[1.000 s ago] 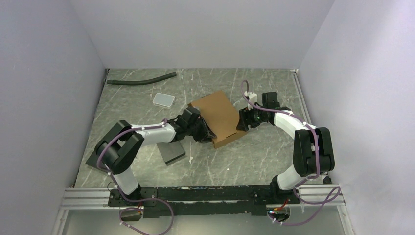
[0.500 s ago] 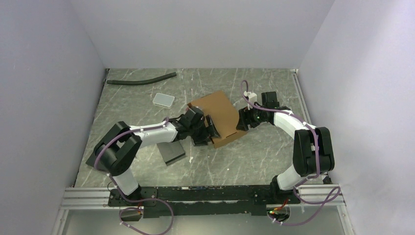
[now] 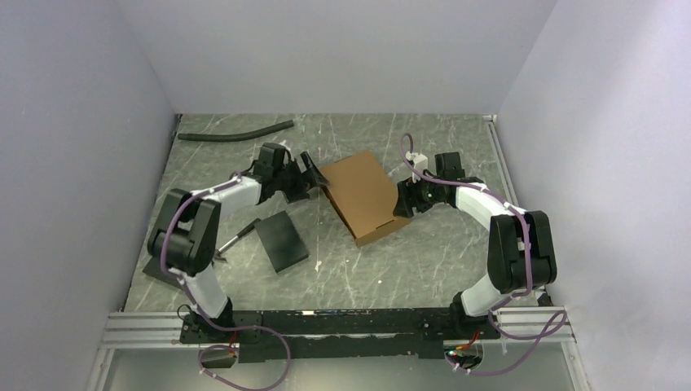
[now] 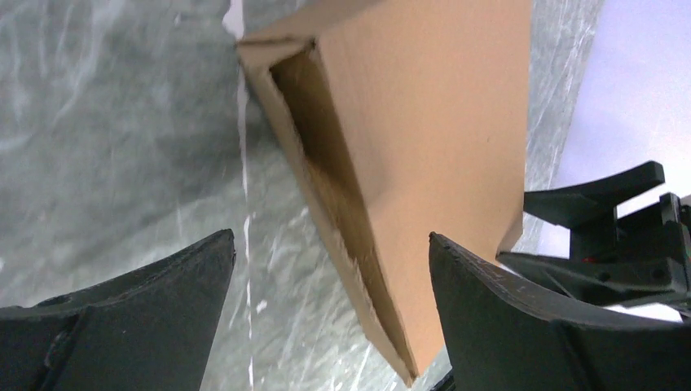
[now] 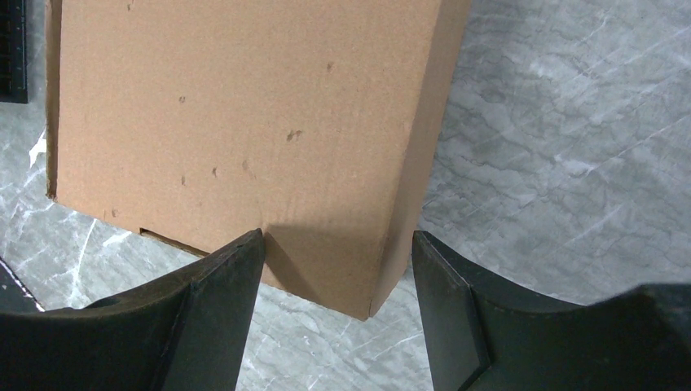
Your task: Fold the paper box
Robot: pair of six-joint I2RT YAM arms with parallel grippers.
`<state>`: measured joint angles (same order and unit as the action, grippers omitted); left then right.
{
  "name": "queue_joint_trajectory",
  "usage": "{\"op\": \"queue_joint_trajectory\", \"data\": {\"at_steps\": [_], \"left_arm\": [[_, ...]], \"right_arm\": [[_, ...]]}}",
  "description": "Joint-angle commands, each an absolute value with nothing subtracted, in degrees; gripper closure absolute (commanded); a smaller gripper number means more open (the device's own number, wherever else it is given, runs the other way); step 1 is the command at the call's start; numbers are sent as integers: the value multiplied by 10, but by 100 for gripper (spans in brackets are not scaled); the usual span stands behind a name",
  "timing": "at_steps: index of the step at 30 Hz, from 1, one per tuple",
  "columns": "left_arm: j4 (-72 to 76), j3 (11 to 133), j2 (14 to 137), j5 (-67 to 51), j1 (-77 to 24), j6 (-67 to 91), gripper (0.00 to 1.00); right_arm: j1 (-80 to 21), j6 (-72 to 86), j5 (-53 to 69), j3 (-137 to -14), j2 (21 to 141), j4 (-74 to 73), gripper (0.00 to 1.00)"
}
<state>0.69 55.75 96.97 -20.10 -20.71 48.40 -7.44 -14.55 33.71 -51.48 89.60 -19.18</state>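
The paper box (image 3: 363,195) lies flat on the table (image 3: 424,261), set at a slant, already formed into a shallow closed shape with its top panel down. The left gripper (image 3: 316,173) hangs just off the box's far-left corner, clear of the cardboard, its fingers (image 4: 163,301) spread wide with nothing between them but open air in front of the box's side. It appears to be lined up there because that side is the unfinished one: in the left wrist view a dark gap runs along it between the top panel and the base, so the edge probably needs pressing or tucking. The right gripper (image 3: 402,204) sits at the box's right edge, opposite that gap, its fingers apart and astride the box's near-right corner, one over the top panel and the other just outside the side wall. Whether they touch the cardboard or are clamped on it cannot be told. This pose looks like a brace, keeping the light box from sliding or turning when it is pushed from the other side. A black slab (image 3: 281,240) lies on the box's near-left, well apart, and a dark hose (image 3: 236,132) lies beyond the box's far-left, neither seeming to matter for the fold.
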Motion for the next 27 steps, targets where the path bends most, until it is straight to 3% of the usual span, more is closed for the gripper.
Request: {"op": "queue_joint_trajectory", "data": {"at_steps": [1, 5, 7, 12, 15, 18, 23, 27], "left_arm": [[-22, 641, 1041, -251, -205, 441, 9], [-58, 713, 1098, -250, -205, 445, 19], [-76, 744, 1124, -258, -205, 448, 33], [-114, 794, 1162, -261, -206, 435, 87], [-105, 783, 1154, -267, -206, 434, 94], [-85, 758, 1130, -272, -206, 424, 89], [-47, 691, 1037, -238, -205, 404, 43], [-22, 628, 952, -210, -205, 390, 19]], "right_arm": [[-88, -168, 297, -507, 924, -209, 31], [-89, -169, 296, -507, 925, -209, 30], [-90, -170, 295, -507, 927, -209, 30], [-91, -171, 292, -507, 929, -210, 31], [-91, -172, 291, -507, 929, -209, 31], [-92, -173, 291, -508, 928, -210, 31], [-91, -175, 290, -509, 921, -212, 30], [-88, -170, 311, -511, 912, -212, 29]]}}
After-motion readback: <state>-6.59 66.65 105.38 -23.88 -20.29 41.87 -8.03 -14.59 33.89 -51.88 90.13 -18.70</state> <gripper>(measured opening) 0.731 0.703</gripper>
